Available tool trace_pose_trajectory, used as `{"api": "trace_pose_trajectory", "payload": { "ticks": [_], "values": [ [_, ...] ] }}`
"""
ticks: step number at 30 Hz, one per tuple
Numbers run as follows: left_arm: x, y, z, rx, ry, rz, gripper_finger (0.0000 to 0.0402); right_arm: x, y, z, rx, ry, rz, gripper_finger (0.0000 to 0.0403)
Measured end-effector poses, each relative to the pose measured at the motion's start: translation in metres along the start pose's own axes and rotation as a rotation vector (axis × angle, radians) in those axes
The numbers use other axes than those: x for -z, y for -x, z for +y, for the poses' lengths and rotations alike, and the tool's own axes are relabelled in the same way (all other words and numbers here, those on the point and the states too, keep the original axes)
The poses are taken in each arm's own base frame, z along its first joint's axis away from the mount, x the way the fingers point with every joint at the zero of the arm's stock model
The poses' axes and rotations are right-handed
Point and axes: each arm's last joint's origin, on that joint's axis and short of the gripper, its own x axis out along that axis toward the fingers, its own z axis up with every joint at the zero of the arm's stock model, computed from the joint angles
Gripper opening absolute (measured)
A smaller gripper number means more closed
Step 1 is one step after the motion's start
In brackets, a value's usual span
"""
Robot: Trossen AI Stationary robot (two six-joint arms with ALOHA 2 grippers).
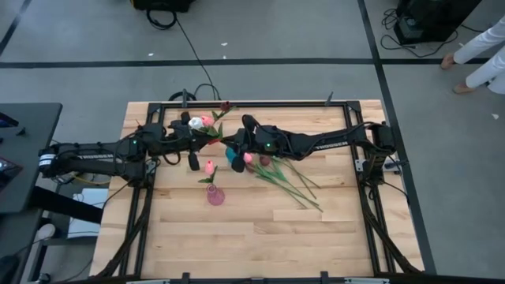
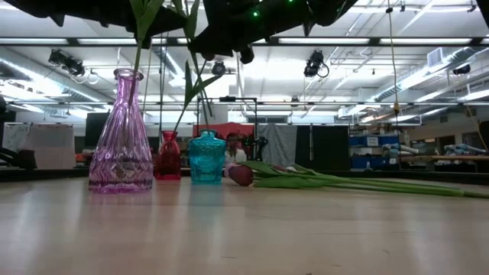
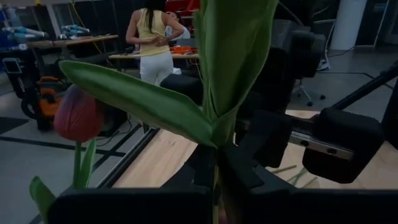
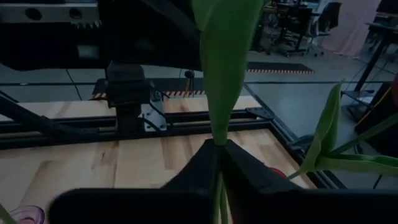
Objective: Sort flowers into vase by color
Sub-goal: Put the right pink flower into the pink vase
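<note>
Green tulip stem clamped between right gripper fingers above table; same stem also pinched in left gripper. Pink vase, red vase, teal vase upright; remaining flowers lying beside.

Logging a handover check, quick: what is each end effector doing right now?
Left end effector: closed on a flower stem.
Right end effector: closed on the same flower stem too.
</note>
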Motion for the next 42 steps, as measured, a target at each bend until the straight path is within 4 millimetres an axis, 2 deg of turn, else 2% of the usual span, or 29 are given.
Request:
{"api": "trace_pose_trajectory", "payload": {
  "ticks": [2,7,11,15,25,31,42],
  "values": [
    [0.001,0.000,0.000,0.002,0.011,0.015,0.0016,0.000,0.000,0.000,0.008,-0.006,0.004,0.0011],
    [0.005,0.000,-0.001,0.025,0.009,0.052,0.0035,0.002,0.000,0.000,0.013,-0.037,0.014,0.0019],
    [0.008,0.001,-0.001,0.031,0.007,0.089,0.0051,0.001,0.000,-0.001,0.016,-0.039,0.009,0.0010],
    [0.014,0.001,-0.002,0.046,0.004,0.144,0.0054,-0.005,0.004,-0.002,0.024,-0.054,-0.007,0.0009],
    [0.010,0.010,-0.001,0.043,0.006,0.123,0.0053,-0.009,0.010,0.004,-0.021,-0.137,0.006,0.0009],
    [-0.003,0.018,0.000,0.055,0.011,0.010,0.0055,-0.008,0.012,0.005,-0.050,-0.197,0.042,0.0009],
    [-0.001,0.018,0.000,0.047,0.012,0.033,0.0099,-0.008,0.012,0.007,-0.055,-0.193,0.040,0.0009]
  ]
}}
